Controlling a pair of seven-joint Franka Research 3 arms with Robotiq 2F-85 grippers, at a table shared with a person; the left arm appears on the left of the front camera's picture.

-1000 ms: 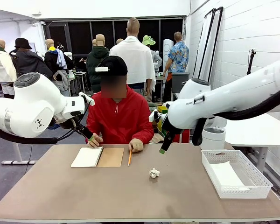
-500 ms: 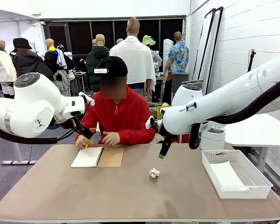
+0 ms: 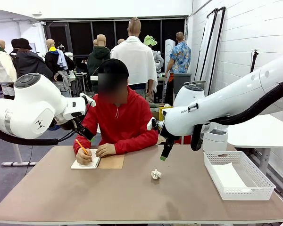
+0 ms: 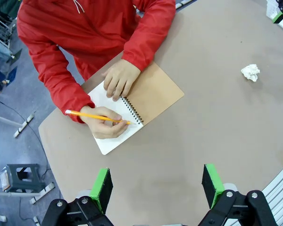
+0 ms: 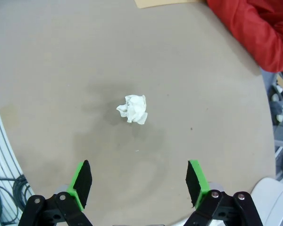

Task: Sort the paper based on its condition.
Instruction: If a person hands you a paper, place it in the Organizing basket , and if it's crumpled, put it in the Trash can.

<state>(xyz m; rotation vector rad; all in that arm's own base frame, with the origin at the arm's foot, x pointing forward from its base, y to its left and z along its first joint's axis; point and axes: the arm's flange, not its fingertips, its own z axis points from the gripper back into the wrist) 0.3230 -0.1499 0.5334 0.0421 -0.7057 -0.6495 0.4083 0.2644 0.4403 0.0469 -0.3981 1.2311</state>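
Both my jaws stand wide open and empty: right gripper (image 5: 138,181) hovers with the crumpled paper (image 5: 132,108) at its 12 o'clock mid-table, basket (image 3: 249,192) holding a flat sheet (image 3: 228,176) at that paper's 3 o'clock, left gripper (image 4: 158,186) over the table, notebook (image 4: 155,92) at its 12.

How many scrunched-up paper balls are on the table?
1. The paper ball lies mid-table, between the notebook and the basket. None seems hidden.

Crumpled paper (image 5: 132,108) — smooth matt table (image 5: 52,61).
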